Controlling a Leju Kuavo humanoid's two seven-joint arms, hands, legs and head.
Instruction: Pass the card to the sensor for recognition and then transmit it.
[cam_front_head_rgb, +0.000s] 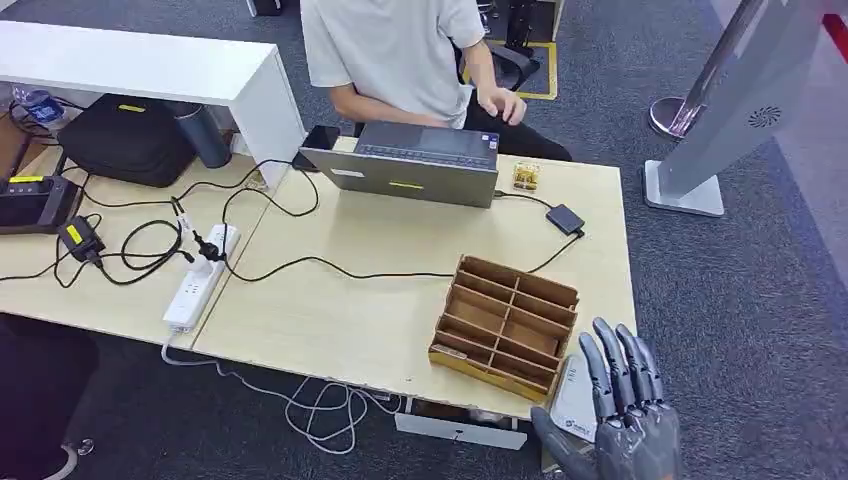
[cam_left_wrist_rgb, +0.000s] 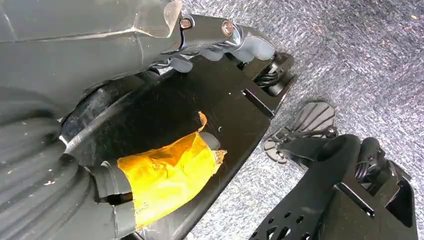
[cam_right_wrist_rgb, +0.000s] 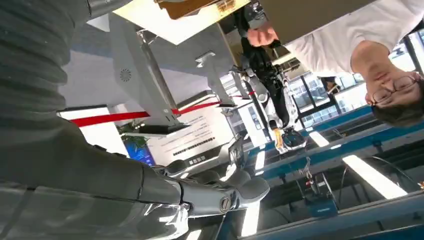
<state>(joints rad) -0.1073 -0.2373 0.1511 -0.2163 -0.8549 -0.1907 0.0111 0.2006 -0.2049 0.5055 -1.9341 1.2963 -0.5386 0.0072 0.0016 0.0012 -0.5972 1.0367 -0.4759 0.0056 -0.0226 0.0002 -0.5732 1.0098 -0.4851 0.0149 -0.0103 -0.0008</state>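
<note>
Right hand (cam_front_head_rgb: 620, 415), dark grey with fingers raised and held together, is seen at the lower right of the head view, just off the near right corner of the light wooden table (cam_front_head_rgb: 330, 310). A white rectangular device (cam_front_head_rgb: 577, 397) is seen between the fingers and the thumb, but the hand is open and not gripping it; the device lies flat beyond the hand, just beside the brown wooden compartmented organiser box (cam_front_head_rgb: 505, 325). In the right wrist view the thumb and ribbed cover of the same hand (cam_right_wrist_rgb: 220, 192) are observed, but the device cannot be made out there.

Left hand (cam_left_wrist_rgb: 165, 172) is recorded in the left wrist view hanging over grey carpet, one finger wrapped in yellow tape; whether it is open or closed cannot be told.

Behind the box, a grey laptop (cam_front_head_rgb: 415, 162) stands on the table with a person in a white shirt (cam_front_head_rgb: 395, 50) seated behind it. A small black adapter (cam_front_head_rgb: 565, 219) lies right of the laptop, and black cables run to a white power strip (cam_front_head_rgb: 200, 277). A grey standing kiosk (cam_front_head_rgb: 735, 110) stands on the carpet to the right, well apart from the table.
</note>
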